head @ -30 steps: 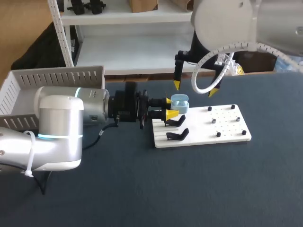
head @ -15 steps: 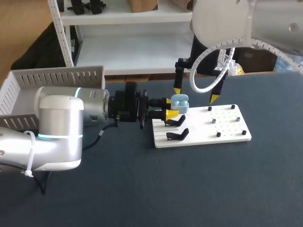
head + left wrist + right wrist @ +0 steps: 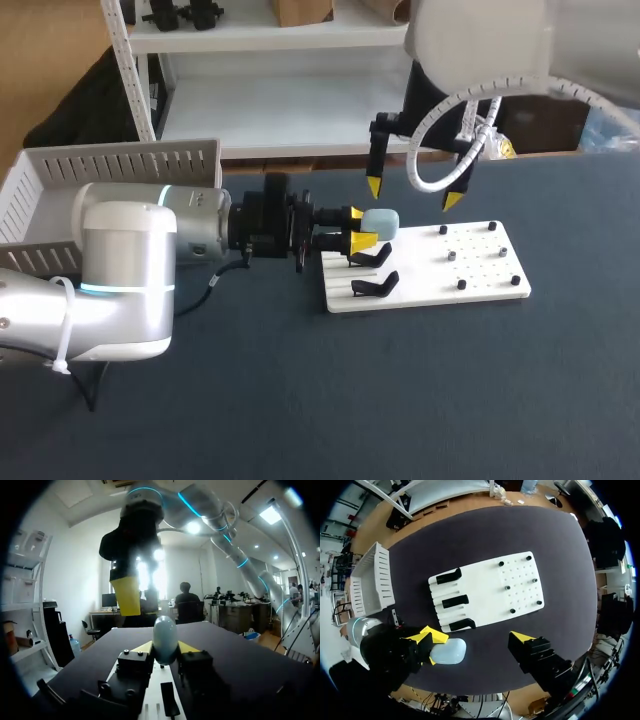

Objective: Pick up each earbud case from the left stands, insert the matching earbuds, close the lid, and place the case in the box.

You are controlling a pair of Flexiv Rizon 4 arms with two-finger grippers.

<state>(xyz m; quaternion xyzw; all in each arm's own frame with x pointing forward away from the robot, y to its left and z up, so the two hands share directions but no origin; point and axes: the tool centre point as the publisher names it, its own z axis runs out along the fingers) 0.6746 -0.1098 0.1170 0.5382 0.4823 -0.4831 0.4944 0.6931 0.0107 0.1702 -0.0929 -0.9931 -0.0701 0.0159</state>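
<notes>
Dark bits on the board: short pegs and black stands.

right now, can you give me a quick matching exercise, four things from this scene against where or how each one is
Things:
1 earbud case
2 right claw
3 box
4 black stands

Places or states:
a open, holding nothing
b on the white board
c gripped by the left claw
d slatted walls, at the far left

Pairs: 1-c; 2-a; 3-d; 4-b
</notes>
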